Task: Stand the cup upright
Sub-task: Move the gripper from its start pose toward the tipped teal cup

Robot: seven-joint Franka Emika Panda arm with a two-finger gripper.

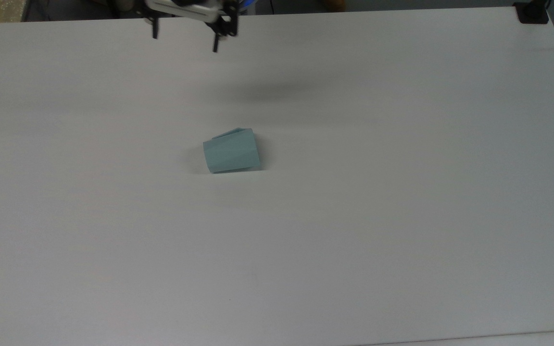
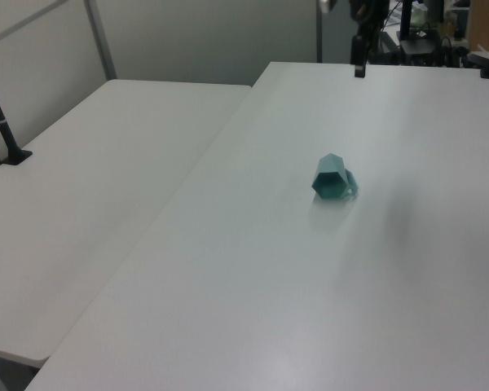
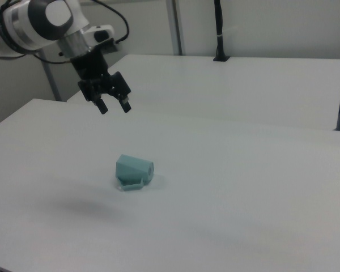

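The pale teal faceted cup [image 1: 231,151] lies on its side near the middle of the white table [image 1: 402,216]. Its narrow base faces the top view's left, its wide rim the top view's right, and its handle tab rests beside it. In the left view the cup [image 2: 332,179] shows its hexagonal mouth. My gripper [image 1: 184,41] hangs open in the air over the table's far edge, well apart from the cup, with nothing between its fingers. In the right view the gripper [image 3: 114,107] is up and to the left of the cup [image 3: 133,170].
A second white table [image 2: 90,179] adjoins this one. A black clamped post [image 2: 4,130] stands on it, and a black pole [image 3: 218,34] rises behind it in the right view. A black clamp [image 1: 532,12] sits at the top view's upper right corner.
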